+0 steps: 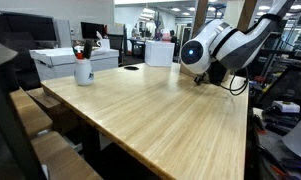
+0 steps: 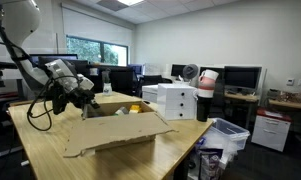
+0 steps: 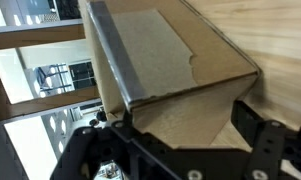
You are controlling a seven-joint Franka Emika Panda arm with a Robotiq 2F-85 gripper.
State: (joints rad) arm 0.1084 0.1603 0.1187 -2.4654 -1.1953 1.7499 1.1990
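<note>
Beside the cardboard box (image 2: 118, 130) on the desk (image 2: 175, 150), the gripper (image 3: 178, 128) hangs spread, seemingly mid-release; next calls for lifting clear.

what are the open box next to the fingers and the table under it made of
The box looks like plain brown cardboard, probably corrugated, with a matte finish: dull tan faces and creased, folded-out flaps, seen close in the wrist view. The table seems to be light wood or a wood-look laminate with a smooth satin finish: pale lengthwise grain and a soft sheen. Which of the two it is cannot be told.
</note>
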